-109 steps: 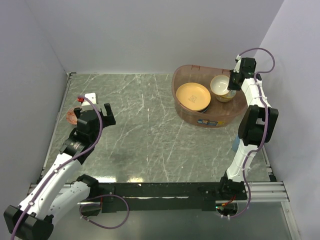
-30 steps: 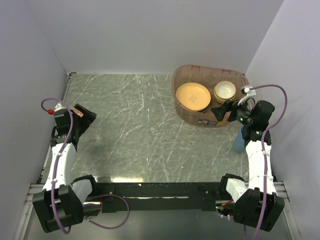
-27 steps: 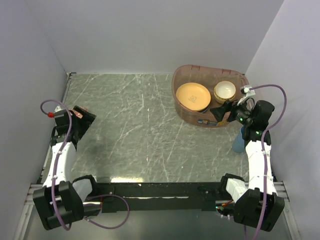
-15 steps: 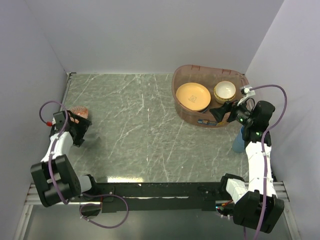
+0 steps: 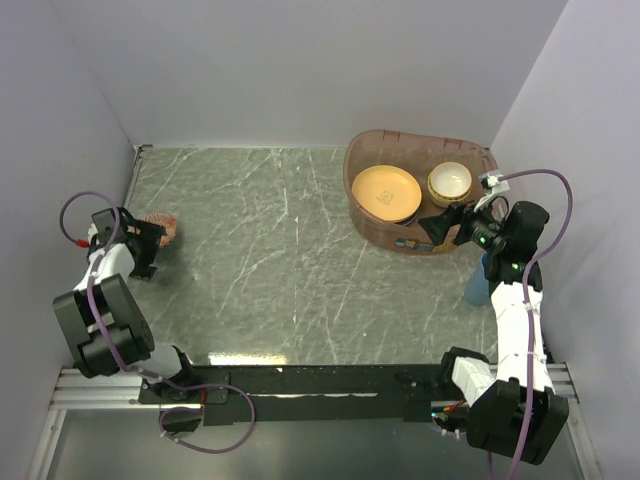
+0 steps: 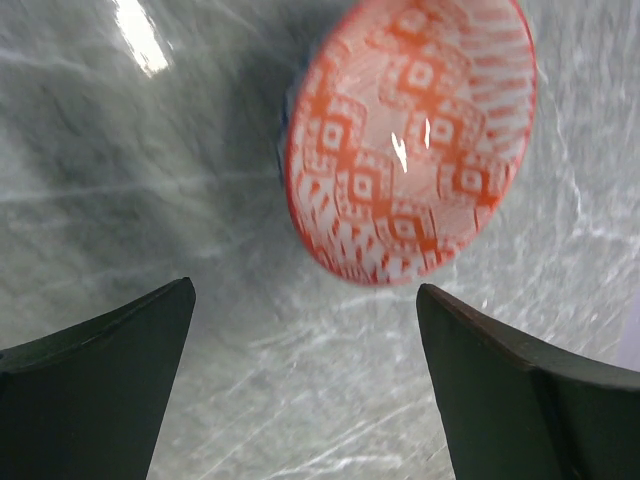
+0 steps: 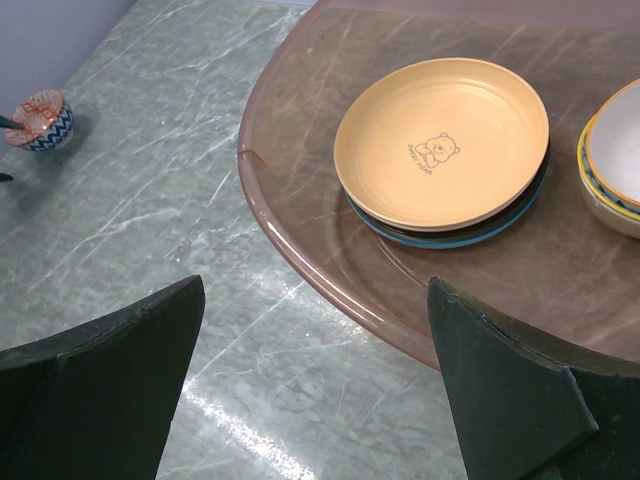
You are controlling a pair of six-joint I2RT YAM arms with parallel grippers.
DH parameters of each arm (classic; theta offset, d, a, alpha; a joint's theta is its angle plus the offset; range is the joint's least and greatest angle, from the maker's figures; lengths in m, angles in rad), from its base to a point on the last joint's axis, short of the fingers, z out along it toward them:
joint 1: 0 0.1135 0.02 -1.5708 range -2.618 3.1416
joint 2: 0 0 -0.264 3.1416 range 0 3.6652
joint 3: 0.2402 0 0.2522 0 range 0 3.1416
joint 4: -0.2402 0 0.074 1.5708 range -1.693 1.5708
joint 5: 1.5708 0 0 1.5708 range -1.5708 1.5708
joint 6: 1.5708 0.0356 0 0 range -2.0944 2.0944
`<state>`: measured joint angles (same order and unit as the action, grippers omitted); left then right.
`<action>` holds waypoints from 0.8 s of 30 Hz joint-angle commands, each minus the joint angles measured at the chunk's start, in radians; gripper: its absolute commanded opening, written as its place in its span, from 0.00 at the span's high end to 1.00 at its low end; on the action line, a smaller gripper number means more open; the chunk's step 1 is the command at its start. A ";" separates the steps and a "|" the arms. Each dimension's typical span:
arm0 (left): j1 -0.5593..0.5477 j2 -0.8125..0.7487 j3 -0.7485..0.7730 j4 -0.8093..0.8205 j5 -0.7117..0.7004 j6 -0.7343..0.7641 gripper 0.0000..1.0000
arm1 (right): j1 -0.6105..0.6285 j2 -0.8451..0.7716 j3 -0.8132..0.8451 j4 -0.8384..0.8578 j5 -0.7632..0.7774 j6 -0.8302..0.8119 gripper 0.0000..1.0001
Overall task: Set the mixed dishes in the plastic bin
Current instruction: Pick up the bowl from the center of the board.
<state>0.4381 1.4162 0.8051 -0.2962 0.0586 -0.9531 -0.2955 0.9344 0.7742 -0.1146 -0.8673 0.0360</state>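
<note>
Red-patterned bowl [image 6: 410,140] sits upright, mouth up.

The left arm [image 5: 98,290] is folded tight, far left of the plastic bin [image 5: 349,185], its left gripper [image 5: 148,245] tipped down, jaws spread wide. The right arm [image 5: 515,300] stands tall just right of the bin; the right gripper [image 5: 436,226] hovers at its near rim, jaws wide, holding nothing.

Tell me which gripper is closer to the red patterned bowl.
Left. The left gripper sits open right beside the red-patterned bowl at the table's left edge; the right gripper hovers open by the plastic bin, far across the table.
</note>
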 commanded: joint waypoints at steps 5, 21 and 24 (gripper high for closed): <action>0.080 0.095 0.075 0.052 0.030 -0.065 0.17 | -0.005 0.007 0.045 0.013 -0.013 -0.012 0.00; 0.094 0.202 0.123 0.071 0.067 -0.019 0.64 | -0.005 0.007 0.046 0.006 -0.012 -0.016 0.00; 0.094 0.208 0.112 0.089 0.092 -0.009 0.73 | -0.005 0.006 0.046 0.006 -0.012 -0.019 0.00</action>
<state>0.5255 1.6154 0.8982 -0.2546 0.1043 -0.9802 -0.2955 0.9451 0.7746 -0.1276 -0.8669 0.0319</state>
